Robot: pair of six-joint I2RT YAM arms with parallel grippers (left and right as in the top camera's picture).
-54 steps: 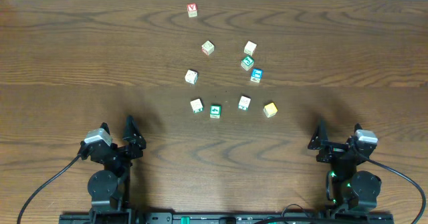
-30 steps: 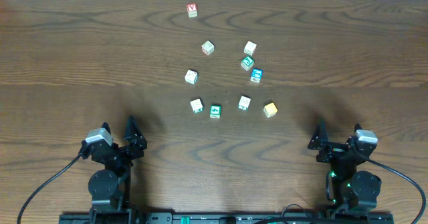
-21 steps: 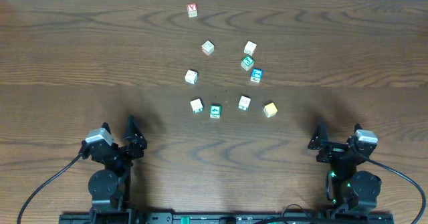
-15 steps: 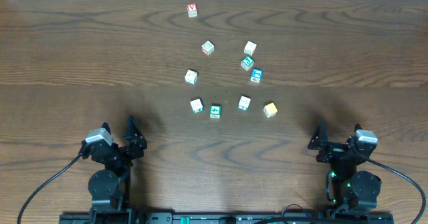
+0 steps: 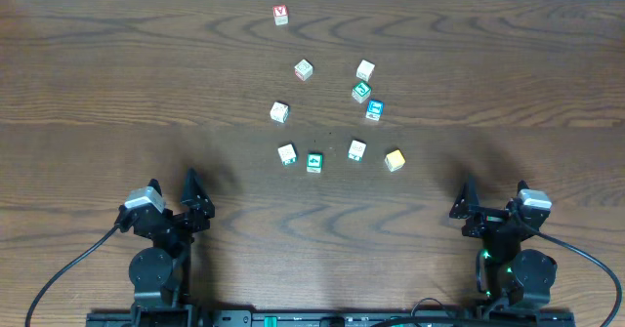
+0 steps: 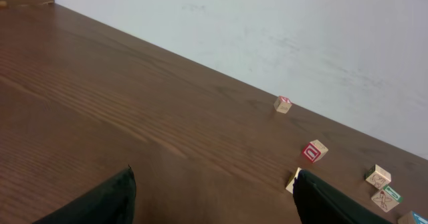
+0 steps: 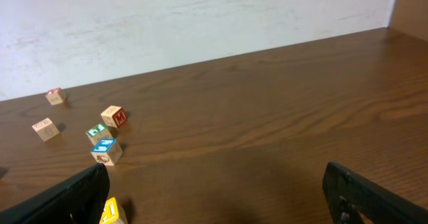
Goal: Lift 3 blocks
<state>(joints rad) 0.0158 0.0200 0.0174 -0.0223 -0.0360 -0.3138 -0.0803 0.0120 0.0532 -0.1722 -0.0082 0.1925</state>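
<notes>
Four blocks lie in a loose row mid-table: a pale block with green edging, a green-faced block (image 5: 313, 161), a pale block with red marks (image 5: 357, 150) and a yellow block (image 5: 394, 159). The yellow block (image 7: 112, 212) also peeks out beside the left finger in the right wrist view. My left gripper (image 5: 171, 190) (image 6: 214, 197) rests open near the front left edge, nothing between its fingers. My right gripper (image 5: 496, 198) (image 7: 214, 197) rests open at the front right, also empty. Both grippers are well short of the blocks.
Other cubes are scattered behind the row: a teal-green cube (image 5: 361, 92), a blue cube (image 5: 375, 110), pale cubes (image 5: 279, 111) (image 5: 304, 69) (image 5: 365, 70) and a far red-faced cube (image 5: 281, 15). A white wall (image 7: 200, 23) bounds the table's far edge.
</notes>
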